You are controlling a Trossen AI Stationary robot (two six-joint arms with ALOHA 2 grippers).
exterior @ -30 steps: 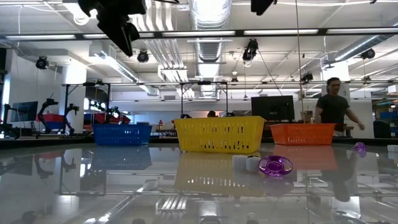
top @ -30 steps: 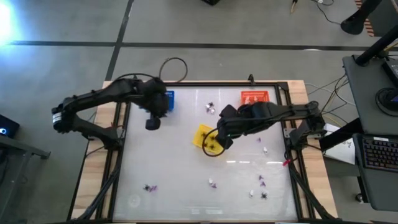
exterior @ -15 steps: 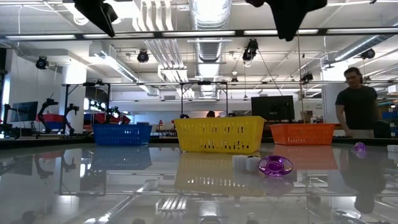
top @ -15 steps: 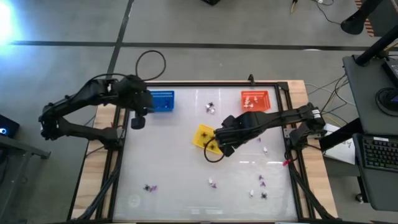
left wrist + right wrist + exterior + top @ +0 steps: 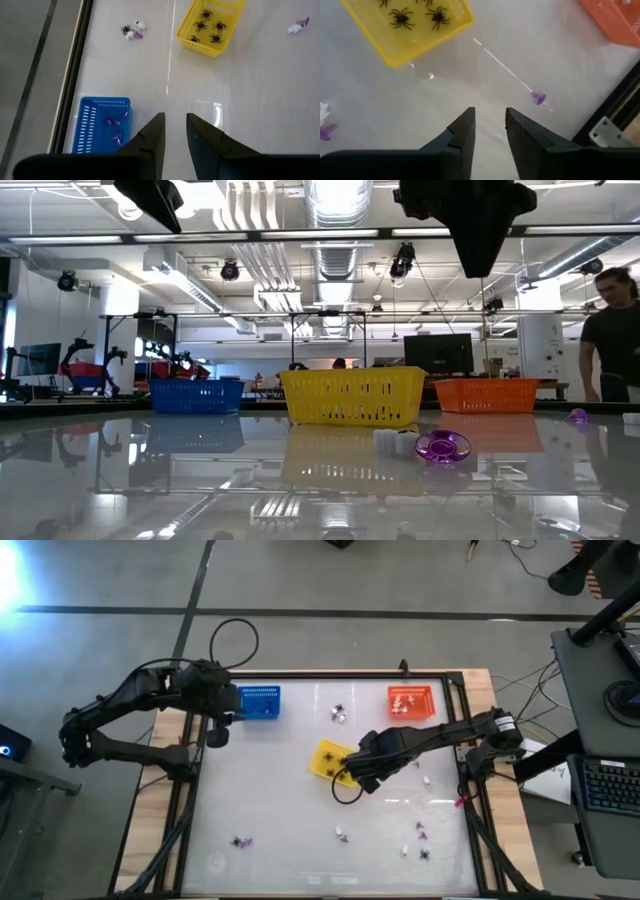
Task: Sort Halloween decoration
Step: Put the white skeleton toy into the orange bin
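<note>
High view: right gripper (image 5: 352, 780) jaws apart, empty, beside yellow basket (image 5: 326, 758); left gripper (image 5: 215, 736) jaws slightly apart, empty. Spiders (image 5: 401, 18) basketed; purple piece (image 5: 538, 98) loose centre-right, likely light, slippery; pinch its sides.

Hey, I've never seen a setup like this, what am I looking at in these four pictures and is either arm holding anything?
Two dark robot arms work at a white table, sorting tiny Halloween toys into baskets. One picture looks straight down from above. One looks level across the tabletop into the room, where a person stands at the right edge. The other two come from cameras on each arm's wrist. The left pincer hangs near the blue basket, which holds purple bits. The right pincer hangs just beside the yellow basket, which holds black spiders. An orange basket sits at the back. More loose pieces lie scattered on the table. Both pincers show a narrow gap between the fingers with nothing in it.
</note>
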